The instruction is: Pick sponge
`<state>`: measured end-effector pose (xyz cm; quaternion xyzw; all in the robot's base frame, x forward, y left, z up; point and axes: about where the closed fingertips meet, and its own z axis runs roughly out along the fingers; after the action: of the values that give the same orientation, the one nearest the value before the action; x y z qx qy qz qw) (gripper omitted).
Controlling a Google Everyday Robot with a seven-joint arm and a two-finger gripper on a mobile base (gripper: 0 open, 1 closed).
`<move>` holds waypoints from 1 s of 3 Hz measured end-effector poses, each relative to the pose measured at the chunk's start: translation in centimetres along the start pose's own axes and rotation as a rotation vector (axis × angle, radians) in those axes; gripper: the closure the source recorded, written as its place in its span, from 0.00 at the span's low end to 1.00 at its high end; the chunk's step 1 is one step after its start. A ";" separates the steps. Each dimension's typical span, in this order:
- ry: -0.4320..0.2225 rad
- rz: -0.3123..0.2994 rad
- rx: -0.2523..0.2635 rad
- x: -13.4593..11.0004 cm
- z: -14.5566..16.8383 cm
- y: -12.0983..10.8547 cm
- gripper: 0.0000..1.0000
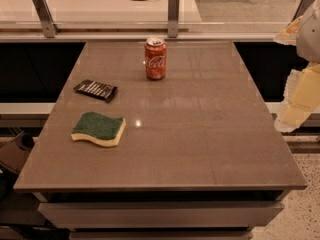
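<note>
Sponge [98, 128] lower left on grey table [200, 134], well apart from gripper [296, 84] at right edge, grip state unclear

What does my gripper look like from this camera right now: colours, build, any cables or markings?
The gripper, at the right edge of the view beside the table, shows pale cream-yellow padded pieces with rough, jagged edges. They sit below a smooth, rounded, whitish-grey housing. No cables, markings or labels show on it, and the rest of the arm is outside the view.
</note>
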<state>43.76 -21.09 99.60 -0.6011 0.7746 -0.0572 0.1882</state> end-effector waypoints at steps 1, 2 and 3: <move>0.000 0.000 0.000 0.0 0.0 0.0 0.00; -0.024 -0.001 0.000 -0.4 0.1 -0.1 0.00; -0.114 0.001 -0.028 -1.7 2.4 0.2 0.00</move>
<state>44.81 -19.04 97.66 -0.6057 0.7635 -0.0117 0.2237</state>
